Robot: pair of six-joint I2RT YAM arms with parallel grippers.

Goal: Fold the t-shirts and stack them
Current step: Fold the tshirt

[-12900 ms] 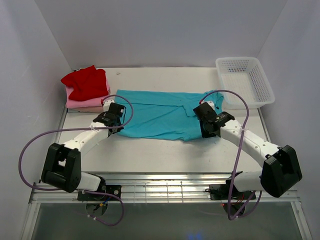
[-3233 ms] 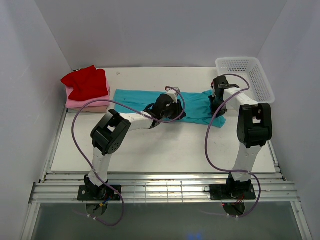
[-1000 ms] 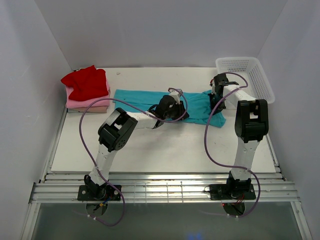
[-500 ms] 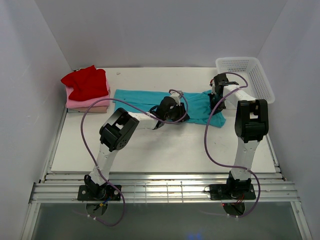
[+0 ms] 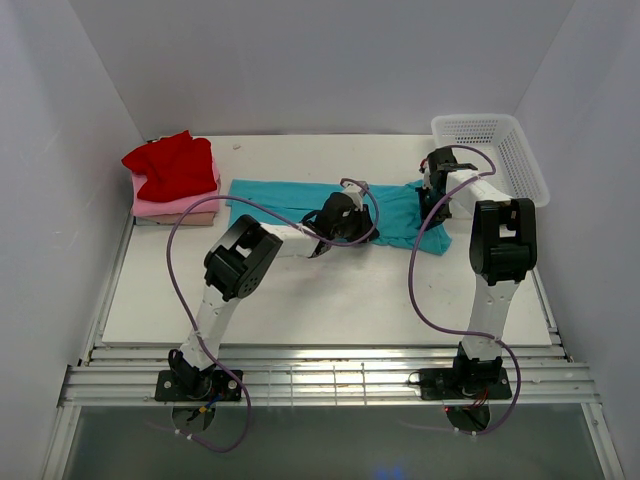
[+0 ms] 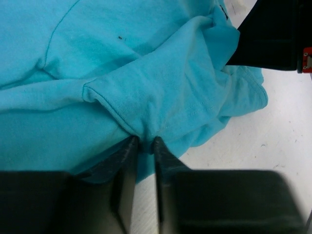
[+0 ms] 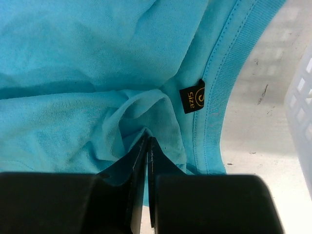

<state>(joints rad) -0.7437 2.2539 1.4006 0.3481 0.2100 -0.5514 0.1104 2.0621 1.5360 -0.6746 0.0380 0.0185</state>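
The teal t-shirt (image 5: 280,195) lies across the back of the table as a long strip folded lengthwise. My left gripper (image 5: 347,218) is over its middle, closing on a raised fold of the teal cloth (image 6: 146,73), which is between its tips (image 6: 144,142). My right gripper (image 5: 436,196) is at the shirt's right end near the collar, shut on a thin pleat of the cloth (image 7: 73,58) at its tips (image 7: 147,138), beside the black size label (image 7: 191,96). Red, pink and beige t-shirts (image 5: 172,170) sit stacked at the back left.
A white mesh basket (image 5: 492,160) stands at the back right, close to my right gripper; its wall (image 7: 303,97) shows at the edge of the right wrist view. The right arm's black body (image 6: 273,34) sits just beyond the fold at the left gripper. White walls enclose the table.
The left arm's elbow has shifted to the right. Both grippers have moved, the left one to the shirt's middle, and the right one is now pinching the teal cloth.
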